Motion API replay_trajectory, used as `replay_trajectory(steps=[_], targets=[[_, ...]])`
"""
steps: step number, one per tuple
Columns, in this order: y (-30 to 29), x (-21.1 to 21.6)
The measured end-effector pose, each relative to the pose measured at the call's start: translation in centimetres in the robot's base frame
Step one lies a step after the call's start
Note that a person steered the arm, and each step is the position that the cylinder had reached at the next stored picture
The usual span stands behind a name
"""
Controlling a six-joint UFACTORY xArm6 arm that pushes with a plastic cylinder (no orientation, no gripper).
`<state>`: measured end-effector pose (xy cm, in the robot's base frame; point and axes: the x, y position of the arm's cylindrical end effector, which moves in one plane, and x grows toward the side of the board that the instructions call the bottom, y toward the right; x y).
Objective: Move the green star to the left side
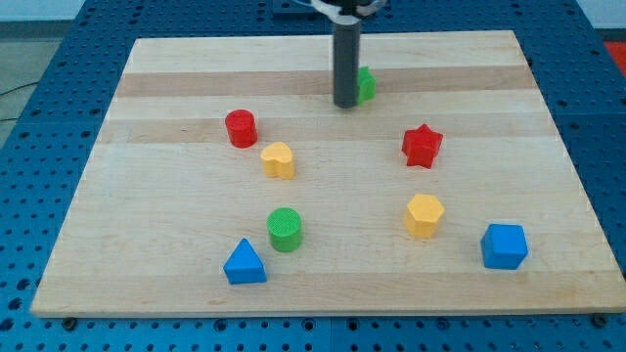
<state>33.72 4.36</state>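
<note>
The green star point(367, 84) sits near the view's top, a little right of centre, and is partly hidden behind the dark rod. My tip point(345, 104) rests on the board just left of the green star, touching or almost touching its left side. Only the star's right part shows.
The wooden board point(176, 59) also holds a red cylinder point(241, 128), a yellow heart point(279, 159), a green cylinder point(285, 230), a blue triangle point(244, 264), a red star point(422, 146), a yellow hexagon point(424, 215) and a blue cube point(505, 245).
</note>
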Motion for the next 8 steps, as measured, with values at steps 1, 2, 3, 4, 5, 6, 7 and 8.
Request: replay_trajectory(steps=[1,2,3,4,5,6,7,8], targets=[[2.4,0.0],[1.1,-4.9],[1.1,-7.9],[7.4,-9.5],[3.1,-11.3],[-6.6,-11.6],[-18.2,-11.1],[-17.3,-10.0]])
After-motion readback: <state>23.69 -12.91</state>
